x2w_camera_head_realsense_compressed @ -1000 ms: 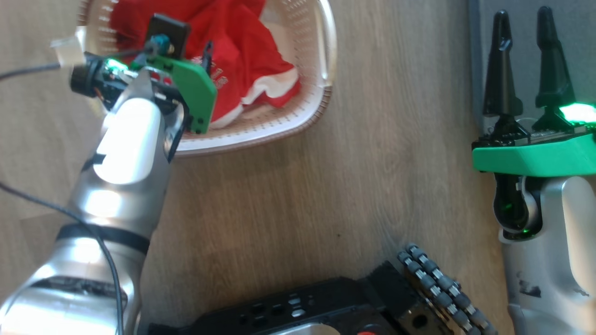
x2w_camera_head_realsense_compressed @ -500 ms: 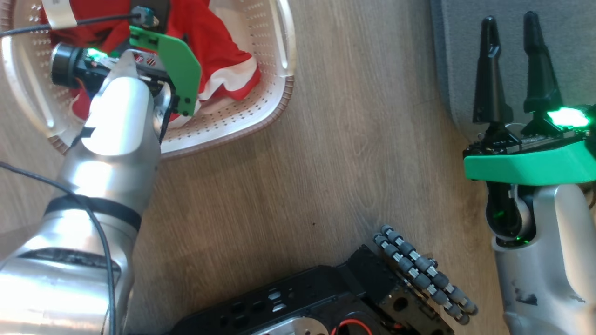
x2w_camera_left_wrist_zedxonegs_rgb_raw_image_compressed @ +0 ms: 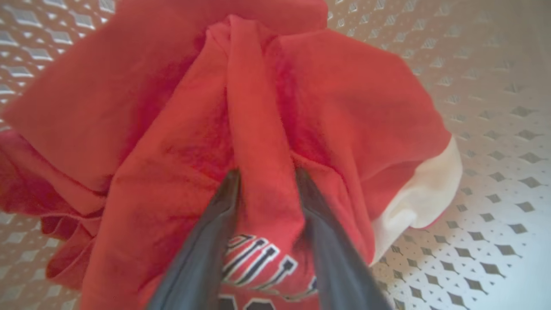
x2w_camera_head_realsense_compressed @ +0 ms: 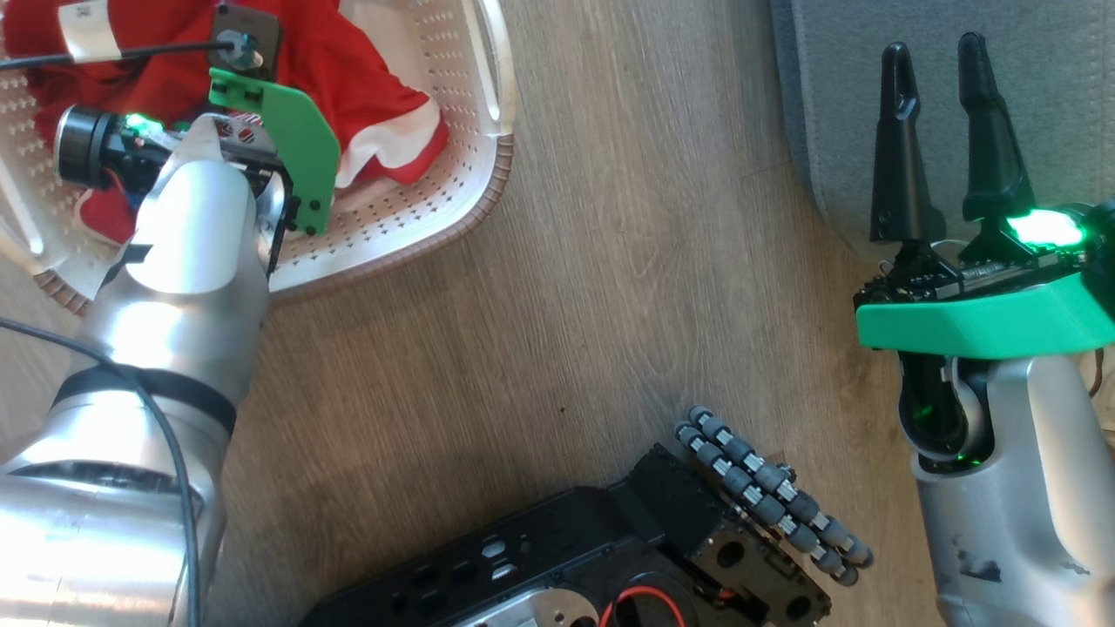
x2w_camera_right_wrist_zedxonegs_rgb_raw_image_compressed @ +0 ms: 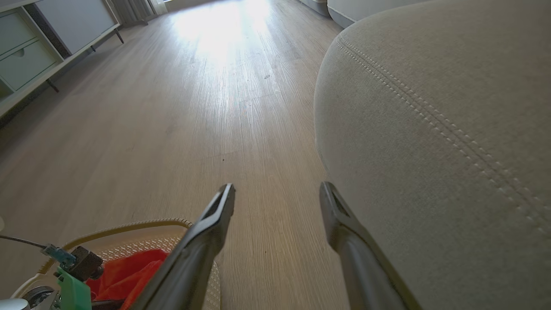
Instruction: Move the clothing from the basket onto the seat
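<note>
Nearest you: the robot's black base (x2w_camera_head_realsense_compressed: 557, 557) and its roller wheel (x2w_camera_head_realsense_compressed: 771, 492), standing on the wood floor (x2w_camera_head_realsense_compressed: 566, 305).

Left gripper (x2w_camera_left_wrist_zedxonegs_rgb_raw_image_compressed: 267, 172): you have it down inside the basket (x2w_camera_left_wrist_zedxonegs_rgb_raw_image_compressed: 495, 172), both dark fingers (x2w_camera_left_wrist_zedxonegs_rgb_raw_image_compressed: 202, 249) pressed into the clothing (x2w_camera_left_wrist_zedxonegs_rgb_raw_image_compressed: 258, 86). A raised fold of red fabric fills the gap, with one finger on each side of it. Whether the fold is actually pinched, I cannot tell from the wrist view. Black-and-white lettering (x2w_camera_left_wrist_zedxonegs_rgb_raw_image_compressed: 254, 262) shows low between the fingers. A white trim panel (x2w_camera_left_wrist_zedxonegs_rgb_raw_image_compressed: 422, 189) lies at the garment's right edge in that view, on the basket's perforated floor.

Clothing: in the basket, heaped under your left wrist; the head view shows the basket's near and right parts bare.

Right gripper (x2w_camera_right_wrist_zedxonegs_rgb_raw_image_compressed: 277, 186): released, fingers spread wide, floor visible between them. It hangs at the corner of the seat (x2w_camera_right_wrist_zedxonegs_rgb_raw_image_compressed: 430, 86), its outer finger just beside the grey cushion.

Seat: rounded corner, light stitching (x2w_camera_right_wrist_zedxonegs_rgb_raw_image_compressed: 434, 125) running across it. It sits well apart from the basket, with floor between.

Farthest: a pale cabinet (x2w_camera_right_wrist_zedxonegs_rgb_raw_image_compressed: 21, 56) with drawers along the left of the right wrist view, and sun glare on the floorboards beyond.
</note>
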